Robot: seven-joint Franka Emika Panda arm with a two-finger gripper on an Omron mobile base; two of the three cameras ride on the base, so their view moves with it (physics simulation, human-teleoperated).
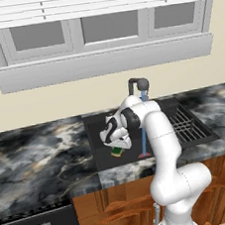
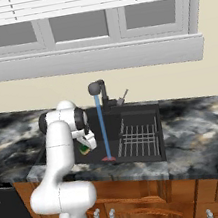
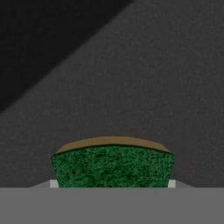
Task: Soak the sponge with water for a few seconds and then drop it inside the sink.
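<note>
Item: sponge [image 1: 119, 151], clamped in my gripper [image 1: 120, 147] over the sink [image 1: 99, 131], left of the water [image 2: 102, 127]; risk: releasing here drops it unsoaked, stream missed.

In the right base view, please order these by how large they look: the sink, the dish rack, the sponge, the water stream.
1. sink
2. dish rack
3. water stream: long but very thin
4. sponge, held in the gripper
</note>
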